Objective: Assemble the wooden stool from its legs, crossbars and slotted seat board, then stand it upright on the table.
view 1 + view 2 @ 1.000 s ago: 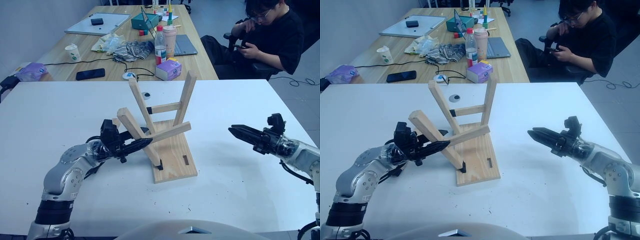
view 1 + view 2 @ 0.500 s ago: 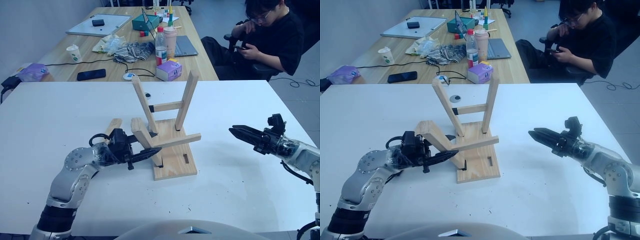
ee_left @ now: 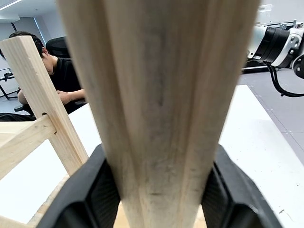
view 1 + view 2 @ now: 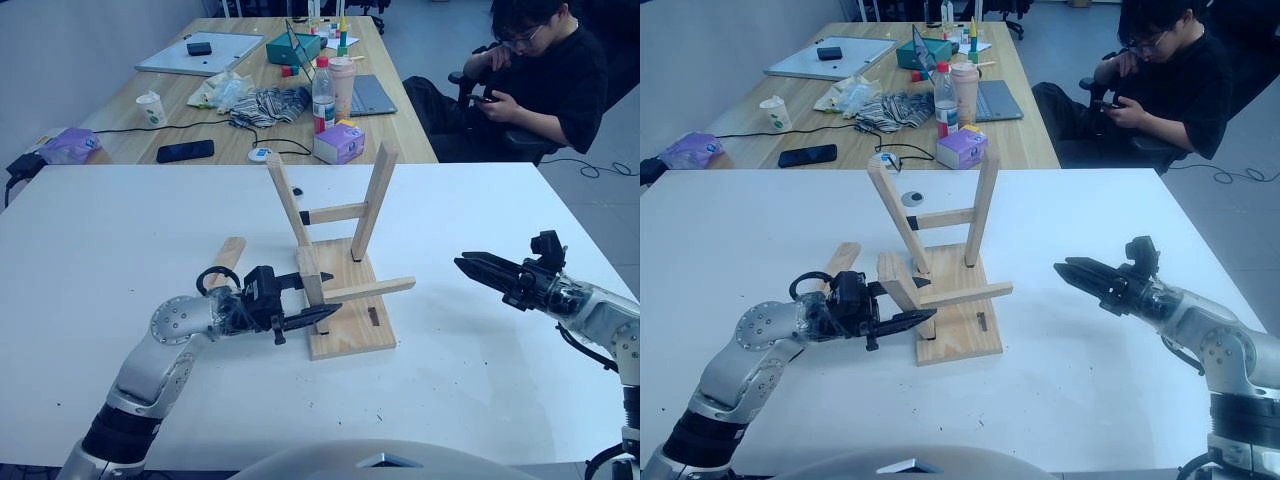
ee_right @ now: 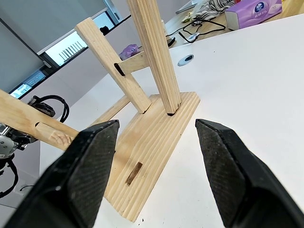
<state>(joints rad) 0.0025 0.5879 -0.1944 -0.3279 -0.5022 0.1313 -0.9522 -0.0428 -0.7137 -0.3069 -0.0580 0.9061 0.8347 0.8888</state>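
My left arm is bent low, its gripper (image 4: 314, 300) clamped on a leg (image 4: 306, 268). My right arm points inward, its gripper (image 4: 462, 265) level and its fingers apparently spread.

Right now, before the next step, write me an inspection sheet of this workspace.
Surface: white table, flat.
Job's things: slotted seat board lies flat; two legs joined by a crossbar stand in it; third leg, carrying its own crossbar, has its foot at the board's near edge, seating unclear; loose wooden piece lies left of the board.
Clutter: small round disc near the far edge.
Grippers: left gripper jaws clamped on the third leg; right gripper jaws open, empty, right of the board.
Cables: black cable on the wooden table behind.
Surroundings: bottle, tissue box, phone there.
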